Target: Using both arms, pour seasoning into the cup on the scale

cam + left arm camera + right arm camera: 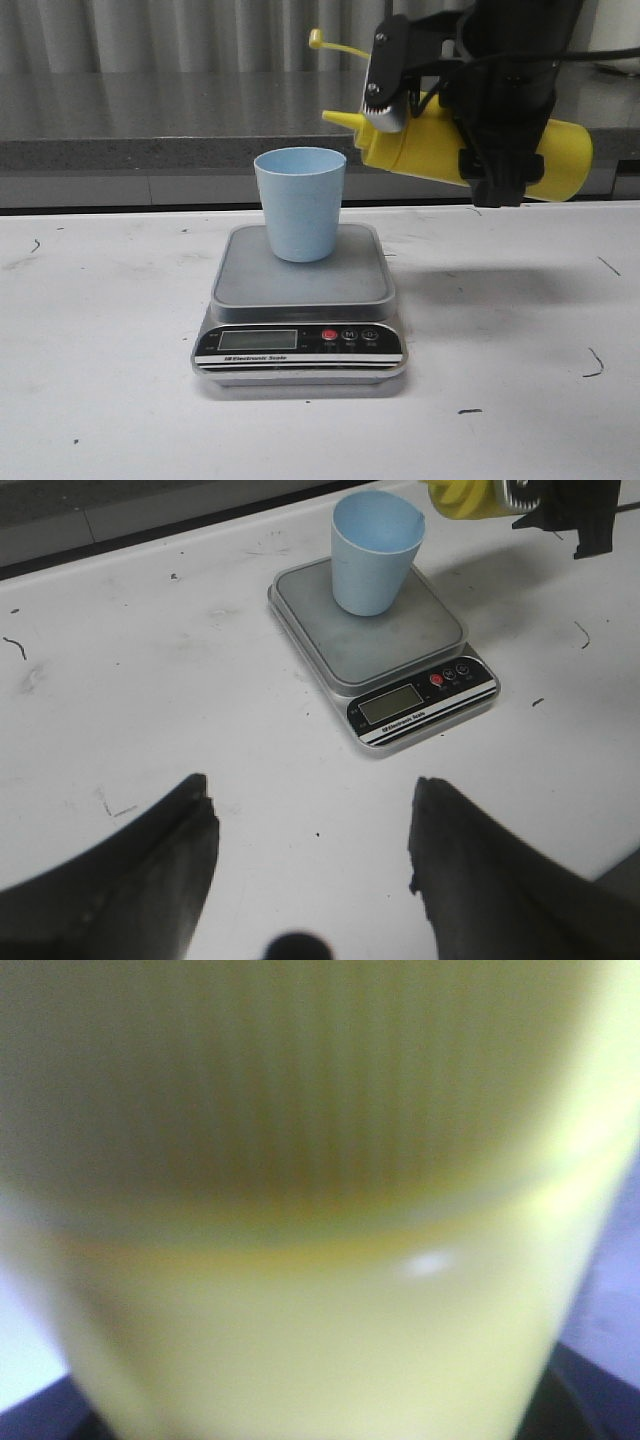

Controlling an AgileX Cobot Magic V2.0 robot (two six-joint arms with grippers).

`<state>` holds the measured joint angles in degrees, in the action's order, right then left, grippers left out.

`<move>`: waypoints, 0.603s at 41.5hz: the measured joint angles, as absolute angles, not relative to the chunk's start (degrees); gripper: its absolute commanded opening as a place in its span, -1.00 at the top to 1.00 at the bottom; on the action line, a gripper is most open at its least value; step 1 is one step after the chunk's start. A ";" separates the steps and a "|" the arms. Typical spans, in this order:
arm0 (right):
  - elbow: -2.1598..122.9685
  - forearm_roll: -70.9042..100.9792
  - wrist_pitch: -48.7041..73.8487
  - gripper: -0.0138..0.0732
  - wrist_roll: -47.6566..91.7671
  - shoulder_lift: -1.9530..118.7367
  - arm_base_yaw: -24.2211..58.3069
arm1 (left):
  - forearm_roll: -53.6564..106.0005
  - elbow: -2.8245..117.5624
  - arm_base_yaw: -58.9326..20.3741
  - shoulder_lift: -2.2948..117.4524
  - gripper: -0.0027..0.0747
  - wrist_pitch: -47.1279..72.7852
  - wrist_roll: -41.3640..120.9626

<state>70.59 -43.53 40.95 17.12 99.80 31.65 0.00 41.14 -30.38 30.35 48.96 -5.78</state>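
My right gripper is clamped round the body of the seasoning bottle, holding it in the air, tipped nearly flat with the nozzle pointing at the cup. The nozzle tip sits just beside the cup rim, a bit above it, not yet over the opening as far as I can tell. The cap strap sticks up loose above the nozzle. The right wrist view is all blurred yellow bottle, no detail.

The cup stands upright on the scale, toward the back of the steel platform. The scale is mid-table, display facing the front edge.

My left gripper is part open and empty, hanging over the table's front-left area, well apart from the scale.

Handling, my guess: the bottle is soft squeeze plastic, light, and gives under pressure, so a mid-body grip works but too much squeeze squirts early. The ribbed shoulder likely grips better than the smooth wall. The cup is thin, light and tips easily; the nozzle mustn't bump it. The left gripper could steady it low on the wall.
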 measured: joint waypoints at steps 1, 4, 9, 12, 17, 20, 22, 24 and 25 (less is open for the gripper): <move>70.59 -45.11 41.09 -0.05 17.12 100.11 31.77 | 0.00 41.14 -30.38 30.35 -0.16 48.96 -5.78; 70.59 -49.76 41.09 -0.05 16.98 100.36 32.20 | 0.00 41.14 -30.38 30.35 -0.16 48.96 -5.78; 70.83 -55.87 40.88 -0.05 16.98 100.36 32.41 | 0.00 41.14 -30.38 30.35 -0.16 48.96 -5.78; 70.94 -59.47 40.74 -0.05 16.98 100.36 32.42 | 0.00 41.14 -30.38 30.35 -0.16 48.96 -5.78; 70.94 -64.55 40.24 -0.05 16.98 100.36 32.42 | 0.00 41.14 -30.38 30.35 -0.16 48.96 -5.78; 70.94 -66.84 40.00 -0.05 16.98 100.36 32.42 | 0.00 41.14 -30.38 30.35 -0.16 48.96 -5.78; 70.94 -68.32 39.88 -0.05 16.98 100.36 32.42 | 0.00 41.14 -30.38 30.35 -0.16 48.96 -5.78; 70.94 -69.32 39.78 -0.05 16.98 100.36 32.42 | 0.00 41.14 -30.38 30.35 -0.16 48.96 -5.78; 70.94 -69.72 39.78 -0.05 16.98 100.36 32.42 | 0.00 41.14 -30.38 30.35 -0.16 48.96 -5.78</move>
<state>70.94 -69.72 39.78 16.98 100.36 32.42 0.00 41.14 -30.38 30.35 48.96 -5.78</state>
